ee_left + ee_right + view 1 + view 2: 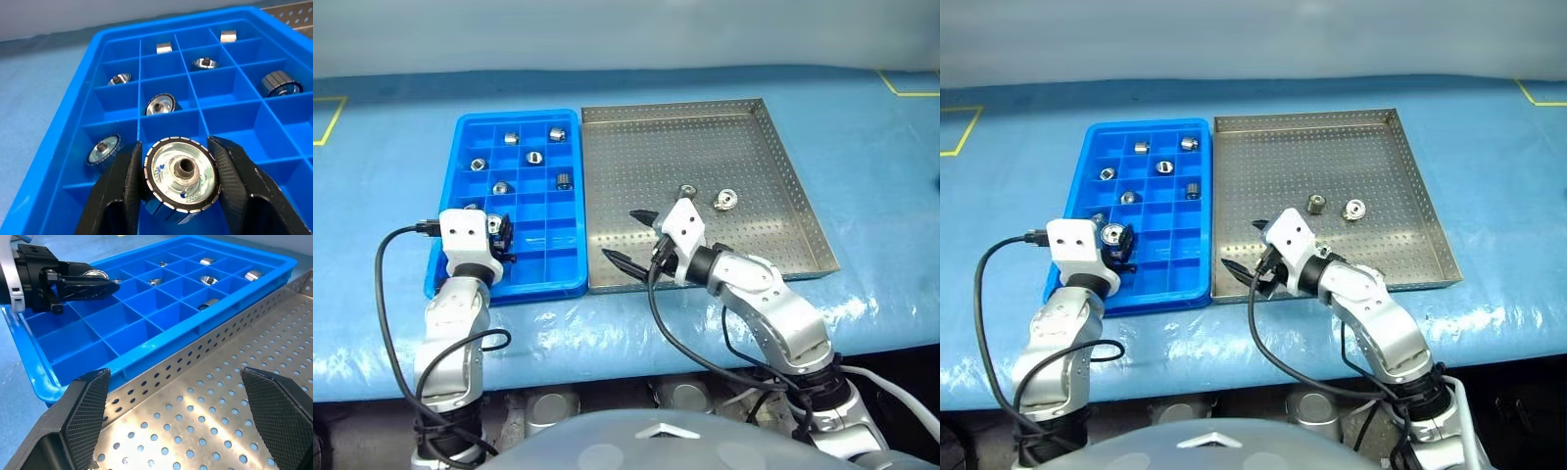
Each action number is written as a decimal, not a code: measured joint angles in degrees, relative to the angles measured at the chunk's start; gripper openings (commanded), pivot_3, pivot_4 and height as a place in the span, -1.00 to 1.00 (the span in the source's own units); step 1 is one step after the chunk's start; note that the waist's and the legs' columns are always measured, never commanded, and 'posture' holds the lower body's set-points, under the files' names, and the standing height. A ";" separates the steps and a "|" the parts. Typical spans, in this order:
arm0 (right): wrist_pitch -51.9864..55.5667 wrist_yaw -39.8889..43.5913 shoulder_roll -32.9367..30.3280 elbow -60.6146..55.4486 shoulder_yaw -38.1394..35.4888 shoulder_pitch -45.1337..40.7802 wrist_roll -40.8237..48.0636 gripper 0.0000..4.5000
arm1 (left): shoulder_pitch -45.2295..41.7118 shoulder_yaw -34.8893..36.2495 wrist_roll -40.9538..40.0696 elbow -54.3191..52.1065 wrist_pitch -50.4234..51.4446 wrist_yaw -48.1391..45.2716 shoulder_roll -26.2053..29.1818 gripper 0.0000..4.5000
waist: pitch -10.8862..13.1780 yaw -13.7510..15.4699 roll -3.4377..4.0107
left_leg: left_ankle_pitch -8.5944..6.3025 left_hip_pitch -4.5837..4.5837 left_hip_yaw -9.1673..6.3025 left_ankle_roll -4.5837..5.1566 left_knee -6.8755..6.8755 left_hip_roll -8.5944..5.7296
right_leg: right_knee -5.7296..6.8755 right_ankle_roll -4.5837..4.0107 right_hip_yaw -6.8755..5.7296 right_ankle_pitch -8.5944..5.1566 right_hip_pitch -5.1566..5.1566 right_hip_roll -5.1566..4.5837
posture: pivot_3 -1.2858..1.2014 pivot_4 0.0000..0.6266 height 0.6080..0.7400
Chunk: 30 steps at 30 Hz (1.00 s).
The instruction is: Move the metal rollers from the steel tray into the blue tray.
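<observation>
Left claw [180, 183] is gripping one metal roller [180, 172] over the blue tray [570, 284]. Right claw [628, 236] is hanging wide open, empty, above the steel tray [803, 220], where two rollers [724, 200] are lying.

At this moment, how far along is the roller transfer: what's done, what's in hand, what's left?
Well along. Seven metal rollers already sit in compartments of the blue tray. The left gripper holds another roller between its fingers above the tray's near compartments, not yet set down. Two rollers remain on the steel tray, and the right gripper hangs open over its near edge.
</observation>
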 measured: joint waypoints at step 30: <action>0.64 -12.02 -0.62 -7.87 -12.37 11.49 -1.77 1.00 | -49.14 -17.37 -6.54 51.71 -8.77 -18.85 -8.98 1.00 | -0.02 -6.02 0.04 | -0.12 -0.17 0.03 0.21 -0.01 -0.07 | -0.32 0.03 0.07 0.02 0.00 0.01 | -0.20 -0.52 1.00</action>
